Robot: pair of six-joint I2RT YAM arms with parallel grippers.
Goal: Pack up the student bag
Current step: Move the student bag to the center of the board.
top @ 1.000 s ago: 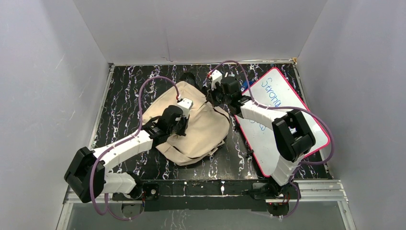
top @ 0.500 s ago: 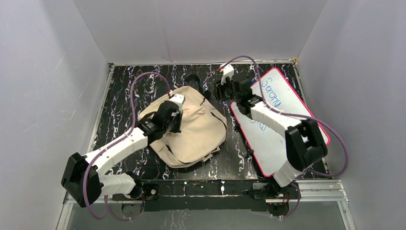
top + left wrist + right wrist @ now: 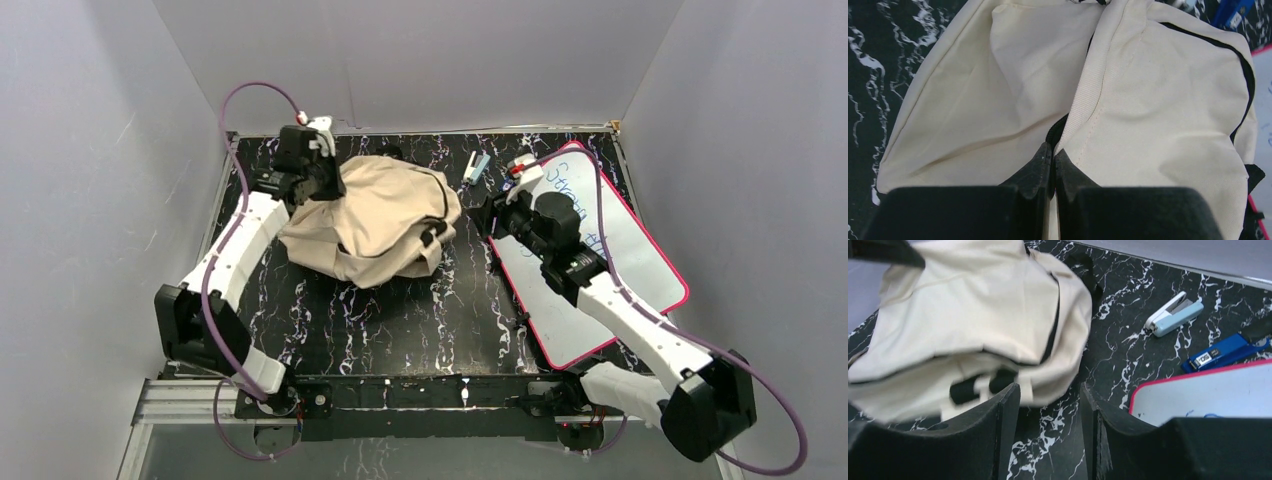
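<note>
Marbled table, student bag pinched in left end effector

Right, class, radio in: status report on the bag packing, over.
Left gripper shut on student bag fabric. Right gripper open, empty, beside the bag. Stapler, blue item and whiteboard lie outside it.

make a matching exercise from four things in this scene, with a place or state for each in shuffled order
Things:
1 student bag
2 whiteboard
3 stapler
4 right gripper

Places or states:
a open, holding nothing
b pinched by the left gripper
c pink-framed, lying on the right side of the table
d pale blue, lying near the far edge

Pairs: 1-b, 2-c, 3-d, 4-a
</note>
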